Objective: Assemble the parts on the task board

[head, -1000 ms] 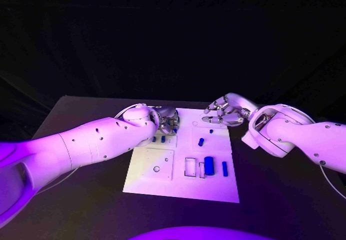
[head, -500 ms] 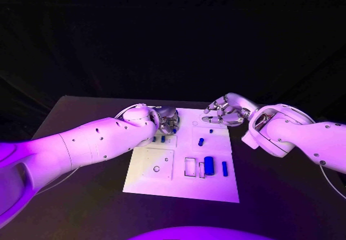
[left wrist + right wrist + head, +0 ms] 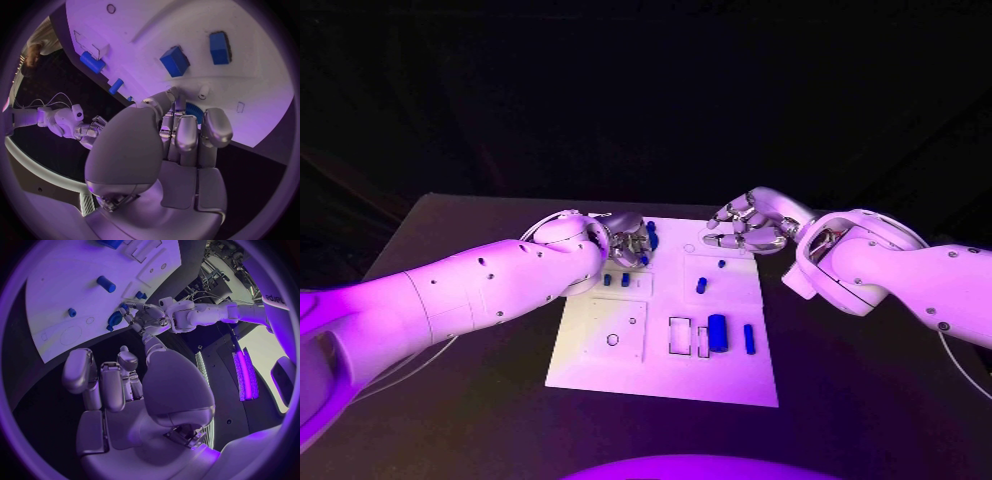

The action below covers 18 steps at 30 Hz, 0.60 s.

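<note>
Black table (image 3: pixel 473 300) carries the task board (image 3: pixel 661 370); left robot hand (image 3: pixel 629 240) pinches a blue part (image 3: pixel 651 237) at its far edge, while right robot hand (image 3: pixel 750 228) hovers nearby, fingers loosely curled, empty.

Both hands crowd the task board (image 3: pixel 661 370) far edge: left hand (image 3: pixel 626 240) over its far-left corner, right hand (image 3: pixel 747 228) at its far-right corner. The board's near edge lies unobstructed.

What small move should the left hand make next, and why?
Probably move a little left, with the blue part staying on the board. That part sits on the board near its far edge, at the left hand's fingers, as the right wrist view also shows. The right hand hovers empty nearby, so nothing blocks the way.
</note>
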Motion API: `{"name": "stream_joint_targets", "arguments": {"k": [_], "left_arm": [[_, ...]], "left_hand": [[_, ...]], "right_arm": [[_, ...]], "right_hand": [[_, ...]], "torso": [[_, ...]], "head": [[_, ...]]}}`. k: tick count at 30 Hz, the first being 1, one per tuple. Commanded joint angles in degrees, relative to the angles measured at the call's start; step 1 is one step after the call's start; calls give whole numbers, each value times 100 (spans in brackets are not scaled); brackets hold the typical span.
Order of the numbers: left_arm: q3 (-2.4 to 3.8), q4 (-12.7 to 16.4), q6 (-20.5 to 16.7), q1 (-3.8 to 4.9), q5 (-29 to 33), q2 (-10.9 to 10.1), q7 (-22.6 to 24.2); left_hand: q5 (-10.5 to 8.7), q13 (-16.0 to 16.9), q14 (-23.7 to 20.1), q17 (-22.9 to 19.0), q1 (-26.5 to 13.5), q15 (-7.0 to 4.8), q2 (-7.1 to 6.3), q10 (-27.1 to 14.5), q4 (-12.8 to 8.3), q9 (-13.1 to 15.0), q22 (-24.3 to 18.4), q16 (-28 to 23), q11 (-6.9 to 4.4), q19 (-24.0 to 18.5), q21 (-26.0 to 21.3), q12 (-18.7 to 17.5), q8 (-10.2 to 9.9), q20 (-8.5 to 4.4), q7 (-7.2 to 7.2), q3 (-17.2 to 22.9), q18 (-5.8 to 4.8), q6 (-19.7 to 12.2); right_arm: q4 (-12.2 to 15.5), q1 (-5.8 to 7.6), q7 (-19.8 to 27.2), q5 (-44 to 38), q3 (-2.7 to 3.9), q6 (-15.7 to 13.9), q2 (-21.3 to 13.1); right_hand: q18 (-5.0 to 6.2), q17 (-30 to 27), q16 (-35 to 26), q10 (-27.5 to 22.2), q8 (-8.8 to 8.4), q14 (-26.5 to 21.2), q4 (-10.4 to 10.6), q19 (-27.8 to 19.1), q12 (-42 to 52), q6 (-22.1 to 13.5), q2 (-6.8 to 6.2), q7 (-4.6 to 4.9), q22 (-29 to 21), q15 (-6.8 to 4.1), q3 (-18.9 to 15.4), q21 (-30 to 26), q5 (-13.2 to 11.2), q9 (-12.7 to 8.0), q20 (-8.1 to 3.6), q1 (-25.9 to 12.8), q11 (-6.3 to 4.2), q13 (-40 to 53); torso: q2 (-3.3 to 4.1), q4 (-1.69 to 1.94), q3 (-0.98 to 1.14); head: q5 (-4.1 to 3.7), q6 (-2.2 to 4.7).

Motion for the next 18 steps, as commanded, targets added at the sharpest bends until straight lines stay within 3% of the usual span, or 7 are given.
{"name": "stream_joint_targets", "arguments": {"k": [1, 12, 18], "left_arm": [[35, 97, -249, 3, 358, -48, 151], [217, 504, -228, 6, 579, -446, 97], [252, 613, -84, 7, 609, -685, 22]], "left_hand": [[-32, 8, 55, -27, -94, -3, -13, 57, 22, -2, 5, 20, 0, 35, 18, -41, -28, -3, -8, 10, -59, 41], [-36, 9, 49, -71, -203, -6, -47, 84, 40, -9, 2, 7, -4, 34, 15, -98, -58, -9, -18, -8, -58, 60], [-36, 9, 48, -74, -213, -6, -52, 86, 41, -11, 20, 7, -4, 44, 26, -105, -62, -10, -19, -10, -61, 60]], "right_arm": [[7, -3, 23, -25, 0, -7, -3], [12, -3, 20, -25, 0, -5, -22], [12, -3, 16, -25, 0, -3, -31]], "right_hand": [[99, -3, -32, 13, 21, 249, -2, -40, 16, -6, 22, -5, -8, -32, -22, -26, 35, 8, 15, 46, -1, 5], [99, -3, -32, 13, 21, 249, -2, -40, 16, -6, 22, -5, -8, -32, -22, -26, 35, 8, 15, 46, -1, 5], [99, -3, -32, 13, 21, 249, -2, -40, 16, -6, 22, -5, -8, -32, -22, -26, 35, 8, 15, 46, -1, 5]], "torso": [[-3, 6, 0], [2, 2, -1], [2, 12, -1]], "head": [[0, 17], [1, 55], [-22, 51]]}}
